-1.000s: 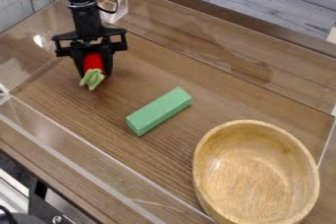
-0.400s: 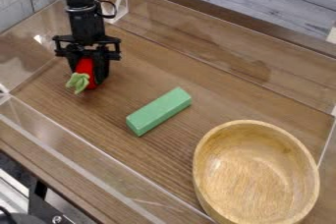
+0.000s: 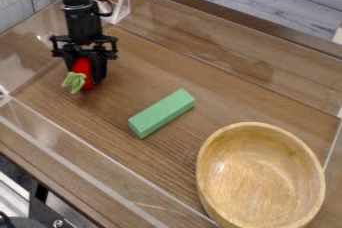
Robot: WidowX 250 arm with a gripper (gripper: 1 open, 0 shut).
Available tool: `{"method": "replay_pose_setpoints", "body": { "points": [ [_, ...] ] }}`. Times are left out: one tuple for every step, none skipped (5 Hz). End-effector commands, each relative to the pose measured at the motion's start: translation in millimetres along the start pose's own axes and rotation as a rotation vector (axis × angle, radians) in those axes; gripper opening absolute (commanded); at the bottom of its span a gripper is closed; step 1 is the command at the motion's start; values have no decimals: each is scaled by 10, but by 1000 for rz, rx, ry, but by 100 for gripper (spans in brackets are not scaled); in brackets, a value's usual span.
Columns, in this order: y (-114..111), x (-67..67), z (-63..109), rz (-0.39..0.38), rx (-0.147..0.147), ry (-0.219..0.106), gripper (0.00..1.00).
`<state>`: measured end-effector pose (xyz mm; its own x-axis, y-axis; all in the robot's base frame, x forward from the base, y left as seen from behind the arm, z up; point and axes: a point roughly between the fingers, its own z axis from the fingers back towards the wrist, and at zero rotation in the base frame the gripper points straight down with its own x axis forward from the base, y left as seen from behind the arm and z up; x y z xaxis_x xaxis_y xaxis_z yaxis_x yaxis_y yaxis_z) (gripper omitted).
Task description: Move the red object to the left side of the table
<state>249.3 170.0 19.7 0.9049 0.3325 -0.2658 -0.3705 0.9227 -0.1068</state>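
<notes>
The red object (image 3: pixel 79 70), a small glossy strawberry toy with a green leafy end (image 3: pixel 70 83) pointing down-left, hangs just above the table (image 3: pixel 201 67) at its left side. My gripper (image 3: pixel 83 69) reaches down from the upper left and is shut on the toy, its black fingers on either side of the red body. Whether the leaf tip touches the wood cannot be made out.
A green rectangular block (image 3: pixel 162 113) lies near the middle of the wood. A round wooden bowl (image 3: pixel 262 176) fills the front right corner. Low clear acrylic walls (image 3: pixel 54 142) border the tabletop; the left wall stands close to the gripper.
The gripper has carried the red toy a short way to the left and slightly back. The block and bowl have stayed put.
</notes>
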Motion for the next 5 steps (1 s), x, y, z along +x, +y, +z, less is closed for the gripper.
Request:
{"method": "replay_pose_setpoints", "body": {
  "points": [
    [145,18,106,-83,12,2,0],
    [214,17,146,-167,13,28,0],
    [140,97,195,-95,-26,31,0],
    [61,176,239,-27,-64,36,0],
    [81,231,207,-76,-69,58,0]
  ]
}}
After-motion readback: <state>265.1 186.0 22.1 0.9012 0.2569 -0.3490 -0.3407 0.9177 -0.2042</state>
